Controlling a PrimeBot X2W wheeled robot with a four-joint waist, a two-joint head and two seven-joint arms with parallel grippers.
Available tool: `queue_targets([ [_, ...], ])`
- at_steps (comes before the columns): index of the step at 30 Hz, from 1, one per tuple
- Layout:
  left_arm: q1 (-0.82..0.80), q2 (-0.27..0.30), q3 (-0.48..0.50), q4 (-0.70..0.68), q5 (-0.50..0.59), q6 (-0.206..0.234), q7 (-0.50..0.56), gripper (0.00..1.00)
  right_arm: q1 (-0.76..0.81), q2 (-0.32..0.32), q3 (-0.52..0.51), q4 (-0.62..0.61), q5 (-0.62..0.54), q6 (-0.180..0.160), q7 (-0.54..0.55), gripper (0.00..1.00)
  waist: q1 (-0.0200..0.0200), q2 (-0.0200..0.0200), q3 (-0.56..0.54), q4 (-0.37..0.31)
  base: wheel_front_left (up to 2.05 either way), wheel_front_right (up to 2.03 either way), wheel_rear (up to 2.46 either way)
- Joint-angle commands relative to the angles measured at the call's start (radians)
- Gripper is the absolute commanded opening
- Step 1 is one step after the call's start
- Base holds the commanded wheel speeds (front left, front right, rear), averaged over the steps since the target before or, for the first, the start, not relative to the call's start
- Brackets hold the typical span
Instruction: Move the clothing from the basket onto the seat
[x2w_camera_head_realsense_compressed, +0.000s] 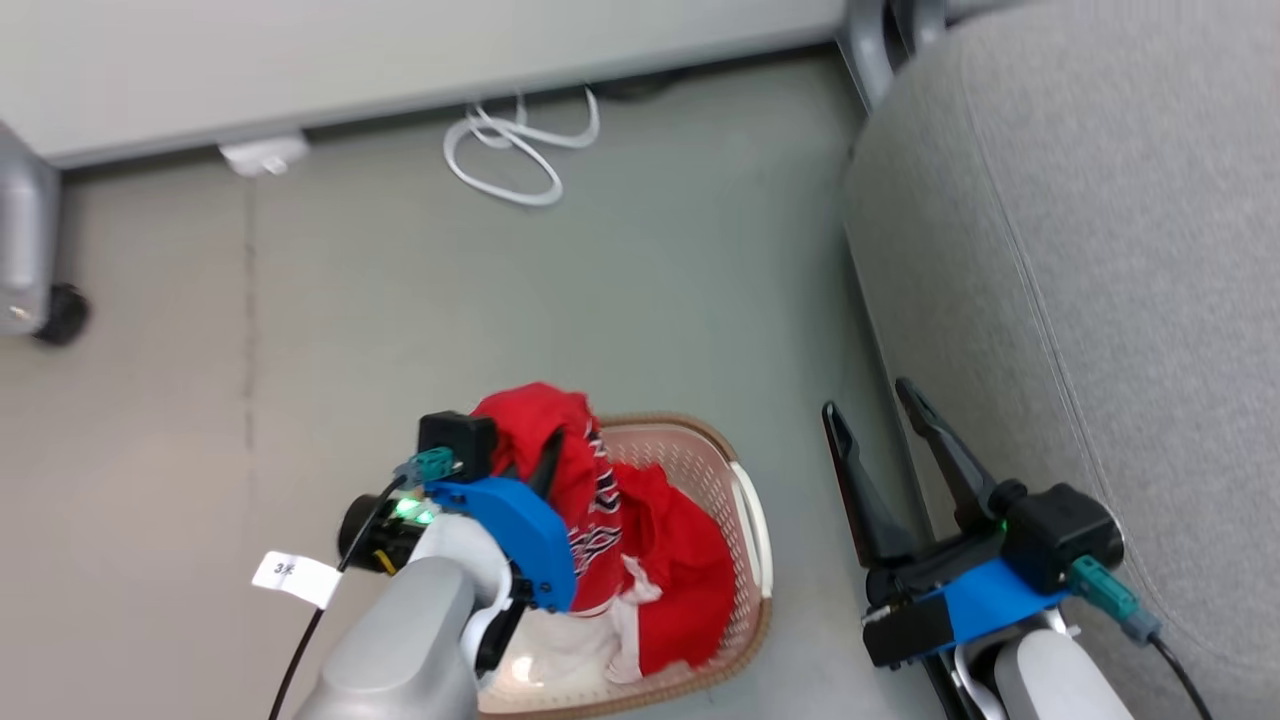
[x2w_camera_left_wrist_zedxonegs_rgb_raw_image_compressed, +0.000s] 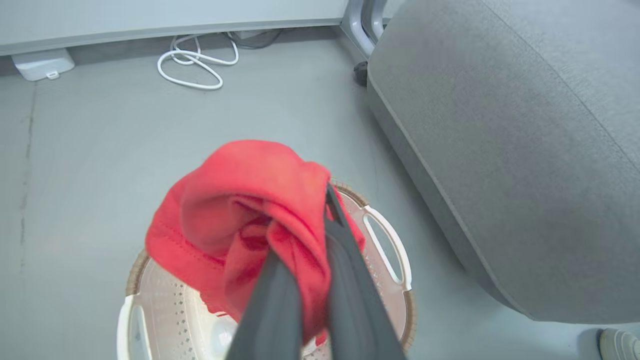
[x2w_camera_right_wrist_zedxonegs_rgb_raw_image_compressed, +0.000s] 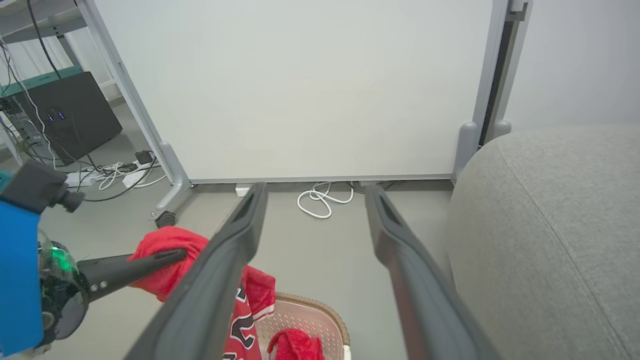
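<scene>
Clothing (x2w_camera_left_wrist_zedxonegs_rgb_raw_image_compressed: 240, 210) pinched by left gripper (x2w_camera_left_wrist_zedxonegs_rgb_raw_image_compressed: 302, 225) above basket (x2w_camera_head_realsense_compressed: 745, 500).
Left fingers (x2w_camera_left_wrist_zedxonegs_rgb_raw_image_compressed: 350, 280) are clamped on a bunched red fold, lower centre of the left wrist view, holding it up while its tail hangs into the basket, where more red cloth (x2w_camera_head_realsense_compressed: 690, 570) lies. Right gripper (x2w_camera_head_realsense_compressed: 868, 398) stands wide open and empty at lower right of the head view, beside the seat (x2w_camera_head_realsense_compressed: 1100, 250). Likely snag: basket rim. White cable (x2w_camera_head_realsense_compressed: 510, 150) lies well apart, upper centre.
</scene>
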Motion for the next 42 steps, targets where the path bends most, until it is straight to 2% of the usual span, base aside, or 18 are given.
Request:
queue_targets([
  [1, 0.006, -0.001, -0.008, -0.016, -0.008, -0.007, -0.008, 0.00, 0.019, -0.003, -0.003, 0.005, -0.006, 0.000, -0.004, 1.00, 0.0002, 0.0000, -0.068, 0.053, 0.00, 0.00, 0.00],
  [16, -0.101, -0.001, -0.115, -0.227, -0.070, -0.007, 0.000, 0.00, 0.089, -0.003, 0.004, 0.013, -0.016, 0.000, 0.032, 1.00, 0.0002, 0.0000, -0.225, 0.080, 0.00, 0.00, 0.00],
  [32, -0.227, -0.001, -0.185, -0.272, -0.123, 0.027, 0.027, 0.00, 0.102, -0.003, 0.029, 0.003, -0.026, 0.000, 0.072, 1.00, 0.0002, 0.0000, -0.256, 0.049, 0.00, 0.00, 0.00],
  [42, -0.244, -0.001, -0.242, -0.278, -0.157, 0.037, 0.023, 0.00, 0.025, -0.003, 0.033, 0.081, -0.043, 0.000, 0.136, 1.00, 0.0002, 0.0000, -0.254, 0.047, 0.00, 0.00, 0.00],
])
